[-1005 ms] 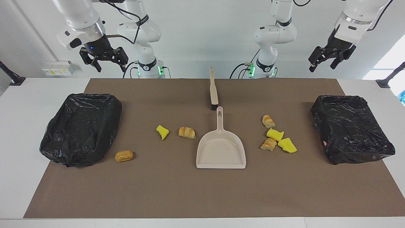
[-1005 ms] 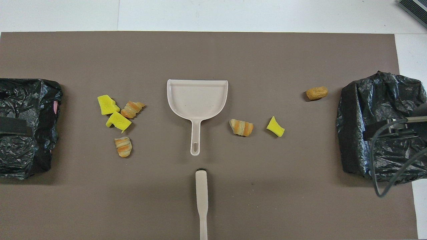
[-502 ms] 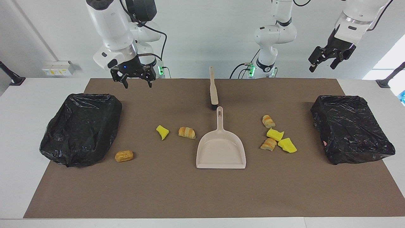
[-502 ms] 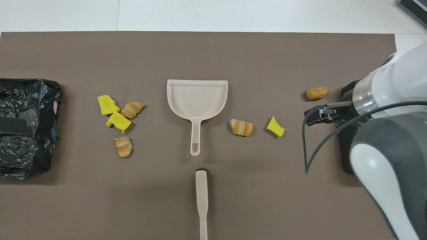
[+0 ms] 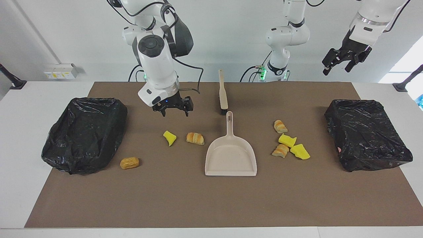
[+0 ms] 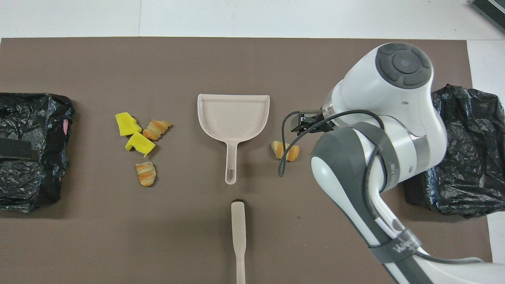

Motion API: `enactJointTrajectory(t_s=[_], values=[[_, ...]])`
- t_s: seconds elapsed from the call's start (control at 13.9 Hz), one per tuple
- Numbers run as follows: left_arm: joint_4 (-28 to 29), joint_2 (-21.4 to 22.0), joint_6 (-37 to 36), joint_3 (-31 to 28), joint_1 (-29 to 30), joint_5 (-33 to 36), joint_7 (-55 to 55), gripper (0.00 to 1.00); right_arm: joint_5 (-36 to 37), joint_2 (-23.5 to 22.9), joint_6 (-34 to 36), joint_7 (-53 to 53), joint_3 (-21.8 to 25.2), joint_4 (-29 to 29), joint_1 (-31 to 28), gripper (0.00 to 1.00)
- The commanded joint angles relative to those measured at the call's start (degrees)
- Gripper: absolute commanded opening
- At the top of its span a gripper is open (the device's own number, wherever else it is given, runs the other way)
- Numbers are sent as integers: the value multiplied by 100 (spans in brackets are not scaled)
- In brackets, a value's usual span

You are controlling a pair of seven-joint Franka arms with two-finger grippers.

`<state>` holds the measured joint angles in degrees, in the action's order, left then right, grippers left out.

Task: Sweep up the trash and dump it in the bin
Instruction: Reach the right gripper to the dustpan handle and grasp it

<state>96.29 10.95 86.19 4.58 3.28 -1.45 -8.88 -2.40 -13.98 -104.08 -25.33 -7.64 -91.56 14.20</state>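
Above the mat point(image 5: 185, 198) near a sponge wedge point(image 5: 169, 137), my right gripper point(image 5: 173, 112) – fingers apart, empty, left gripper point(image 5: 337, 65) raised, seemingly open – moving.

White wall point(image 5: 231, 33), white table point(image 5: 33, 99) w/ brown mat point(image 5: 198, 205), bright daylight.

From overhead the right arm point(image 6: 378, 130) covers the lone yellow sponge wedge point(image 5: 170, 137), the golden-brown bun point(image 5: 129, 162), part of one pastry piece point(image 6: 285, 150) and part of the black bin bag point(image 6: 469, 157); the brush handle point(image 6: 238, 244) runs off the bottom edge
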Motion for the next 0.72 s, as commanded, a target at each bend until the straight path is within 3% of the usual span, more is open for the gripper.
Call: enactJointTrajectory(t_s=[0.0, 0.36, 0.65], values=[[-102, -41, -76, -10, 15, -30, 9, 100, -76, -236, -313, -628, 16, 138, 344, 100], [-102, -41, -76, -10, 6, -30, 9, 100, -6, -719, -1175, -1587, 25, 182, 1021, 100], [-102, -41, -76, -10, 15, -30, 9, 100, 178, -1491, -1527, -2141, 60, 813, 1531, 100]])
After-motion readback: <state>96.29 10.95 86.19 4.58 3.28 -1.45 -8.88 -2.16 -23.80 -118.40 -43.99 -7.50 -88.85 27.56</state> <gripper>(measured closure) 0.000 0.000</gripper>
